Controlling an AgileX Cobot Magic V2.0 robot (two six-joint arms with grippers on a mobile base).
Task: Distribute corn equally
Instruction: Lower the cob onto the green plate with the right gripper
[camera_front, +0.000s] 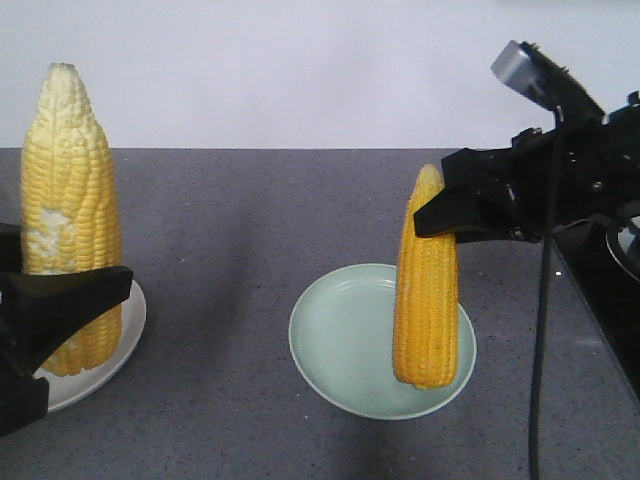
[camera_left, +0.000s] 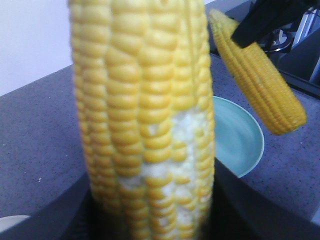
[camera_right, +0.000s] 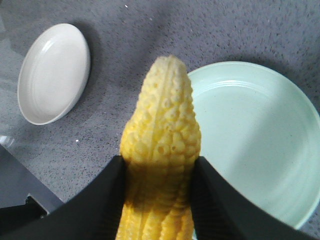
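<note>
I hold two corn cobs upright, tips up. The left corn (camera_front: 70, 190) (camera_left: 145, 115), with a whitish patch, stands over the white plate (camera_front: 132, 325), and my left gripper (camera_front: 62, 305) (camera_left: 150, 220) is shut on its lower part. My right gripper (camera_front: 452, 212) (camera_right: 159, 190) is shut on the right corn (camera_front: 428, 290) (camera_right: 162, 130) just below its tip. That cob hangs over the pale green plate (camera_front: 335, 340) (camera_right: 250, 135), its blunt end near the plate's front right rim. Whether either cob touches its plate I cannot tell.
The plates sit on a dark grey speckled counter (camera_front: 250, 220) against a white wall. A black stove-like surface (camera_front: 610, 280) borders the counter on the right. In the right wrist view the white plate (camera_right: 52, 75) lies bare at upper left.
</note>
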